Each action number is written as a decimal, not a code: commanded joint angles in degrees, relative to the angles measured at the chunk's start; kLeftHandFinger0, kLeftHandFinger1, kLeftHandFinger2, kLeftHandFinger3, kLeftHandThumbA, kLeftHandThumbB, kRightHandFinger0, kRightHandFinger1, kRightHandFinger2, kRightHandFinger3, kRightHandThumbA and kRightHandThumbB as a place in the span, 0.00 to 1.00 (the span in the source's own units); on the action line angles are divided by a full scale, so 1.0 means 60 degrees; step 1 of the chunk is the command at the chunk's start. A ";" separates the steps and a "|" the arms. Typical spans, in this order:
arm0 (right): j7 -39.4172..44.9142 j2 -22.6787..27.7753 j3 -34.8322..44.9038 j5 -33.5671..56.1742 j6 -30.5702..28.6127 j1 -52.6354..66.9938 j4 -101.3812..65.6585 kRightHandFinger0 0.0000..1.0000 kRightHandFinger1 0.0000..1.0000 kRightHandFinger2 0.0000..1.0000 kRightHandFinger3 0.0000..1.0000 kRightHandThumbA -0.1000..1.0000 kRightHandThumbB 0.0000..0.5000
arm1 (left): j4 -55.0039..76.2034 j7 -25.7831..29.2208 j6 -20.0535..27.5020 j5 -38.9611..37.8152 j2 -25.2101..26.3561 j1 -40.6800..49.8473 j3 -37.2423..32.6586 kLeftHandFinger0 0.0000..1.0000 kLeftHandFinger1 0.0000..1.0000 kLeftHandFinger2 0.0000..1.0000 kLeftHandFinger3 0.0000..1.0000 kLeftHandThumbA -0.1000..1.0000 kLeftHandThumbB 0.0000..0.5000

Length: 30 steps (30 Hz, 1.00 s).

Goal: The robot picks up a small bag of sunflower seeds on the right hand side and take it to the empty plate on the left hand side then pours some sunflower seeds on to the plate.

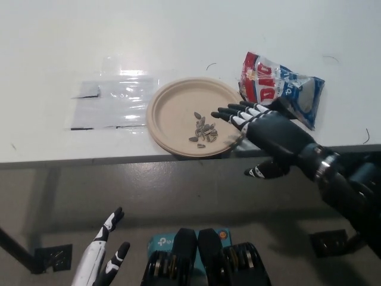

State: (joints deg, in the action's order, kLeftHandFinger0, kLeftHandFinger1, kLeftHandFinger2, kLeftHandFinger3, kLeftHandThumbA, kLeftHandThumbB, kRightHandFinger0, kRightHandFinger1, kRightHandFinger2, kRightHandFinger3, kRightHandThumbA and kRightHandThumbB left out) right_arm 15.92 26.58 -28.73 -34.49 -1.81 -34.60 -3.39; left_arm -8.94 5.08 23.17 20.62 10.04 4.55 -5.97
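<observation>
A red, white and blue bag of sunflower seeds (280, 86) lies flat on the white table, just right of the beige paper plate (172, 107). The plate sits at the table's front edge and holds a small pile of seeds (203, 130). My black right hand (268, 134) hovers open, fingers spread, over the plate's right rim and the table's front edge, below the bag and apart from it. My white left hand (101, 256) hangs low at the bottom left, below the table, fingers apart and holding nothing.
A clear plastic sheet (113, 101) lies on the table (178, 36) left of the plate. The table's front edge runs across the middle of the picture, with grey floor below it.
</observation>
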 commanded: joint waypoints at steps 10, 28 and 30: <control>-0.1553 -0.0301 0.2639 0.4228 0.0843 0.5208 -0.8021 1.00 1.00 1.00 1.00 1.00 0.73 | 0.0098 0.0284 0.0449 -0.0422 -0.0316 0.0217 0.0136 1.00 1.00 1.00 1.00 1.00 0.29; -0.2682 -0.3351 0.3647 0.4013 -0.3691 0.6617 0.0621 1.00 1.00 1.00 1.00 1.00 0.33 | -0.0104 0.0174 0.0555 -0.0899 -0.0515 0.0059 0.0297 1.00 1.00 1.00 1.00 1.00 0.41; -0.2582 -0.3375 0.3826 0.4169 -0.3747 0.6508 0.0830 1.00 1.00 1.00 1.00 1.00 0.30 | -0.0103 0.0156 0.0493 -0.0891 -0.0534 -0.0030 0.0307 1.00 1.00 1.00 1.00 1.00 0.40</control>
State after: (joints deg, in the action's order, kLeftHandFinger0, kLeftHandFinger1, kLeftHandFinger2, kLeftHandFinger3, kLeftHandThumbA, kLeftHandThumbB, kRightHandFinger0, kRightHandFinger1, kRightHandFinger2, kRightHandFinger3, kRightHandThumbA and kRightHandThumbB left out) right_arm 5.42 8.16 -9.62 -17.11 -13.02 7.78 -3.17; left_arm -9.68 5.13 23.36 17.95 6.80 6.23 -5.50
